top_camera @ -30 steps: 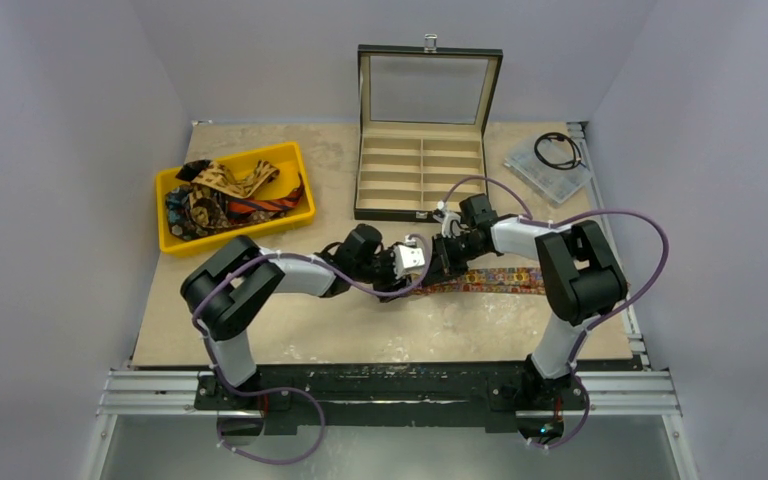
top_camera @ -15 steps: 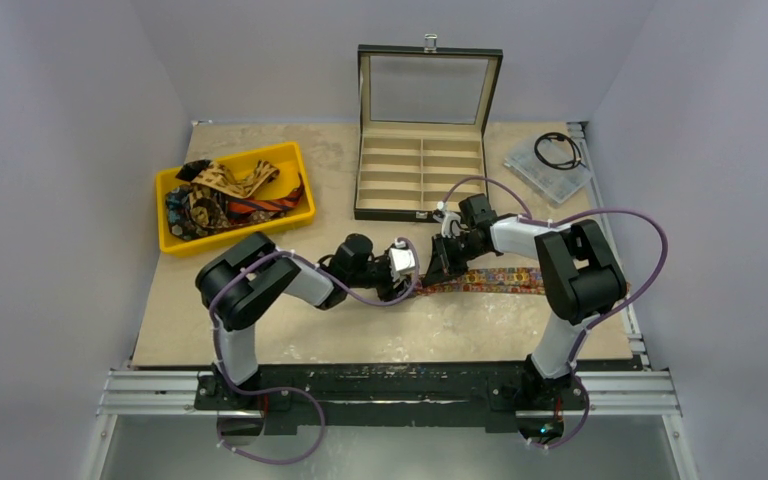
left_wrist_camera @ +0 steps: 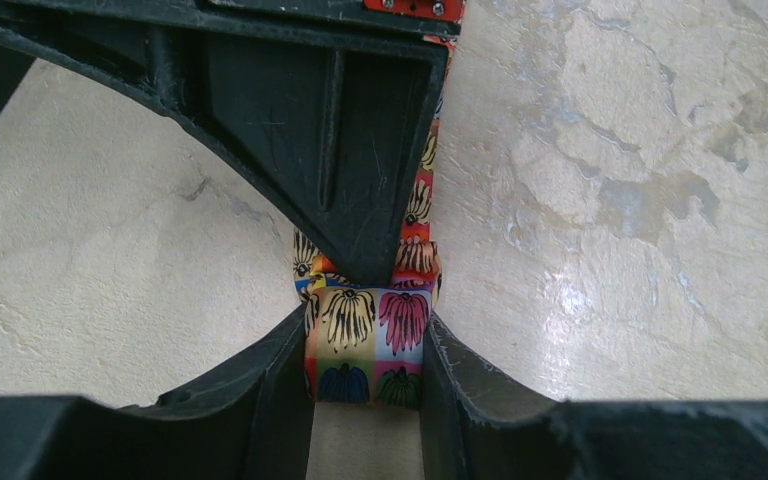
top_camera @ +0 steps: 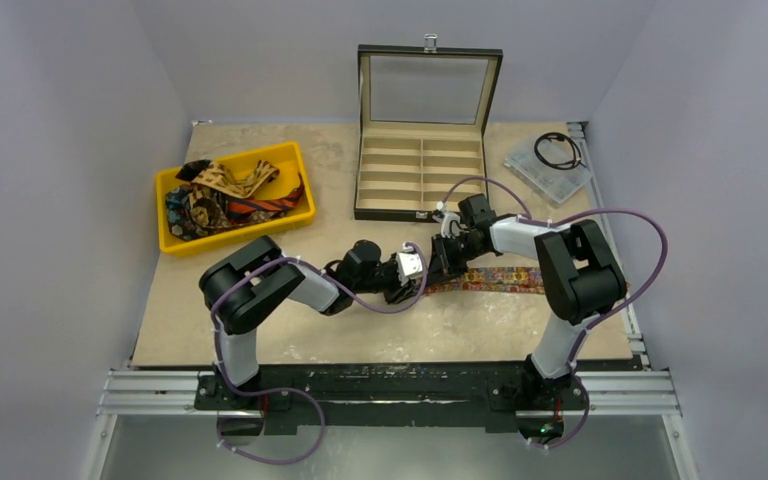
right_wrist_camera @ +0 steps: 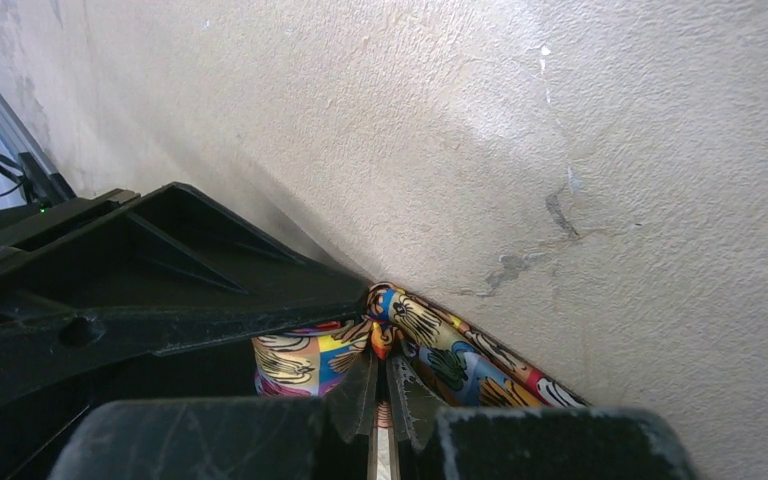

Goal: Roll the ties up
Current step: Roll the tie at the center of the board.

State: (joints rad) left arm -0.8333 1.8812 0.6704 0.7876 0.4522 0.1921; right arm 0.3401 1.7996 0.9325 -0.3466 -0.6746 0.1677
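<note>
- The left claw [left_wrist_camera: 365, 375] is clamping the folded end of the floral tie [left_wrist_camera: 372, 325] between its fingers; only the left wrist view is showing this
- The right claw [right_wrist_camera: 380, 395] is pinching a fold of it, fingers nearly meeting
- From above, the tie is trailing toward the worktop's [top_camera: 360, 330] right edge; other ties [top_camera: 222, 190] are lying by the left edge

From above and behind the arms we are looking down at the whole table [top_camera: 290, 335]. From the left wrist we are looking steeply down, very close, through the left gripper [left_wrist_camera: 365, 385]. From the right wrist we are skimming low along the table past the right gripper [right_wrist_camera: 378, 400]. All three views are sharing the tie [top_camera: 490, 278] end mid-table.
</note>
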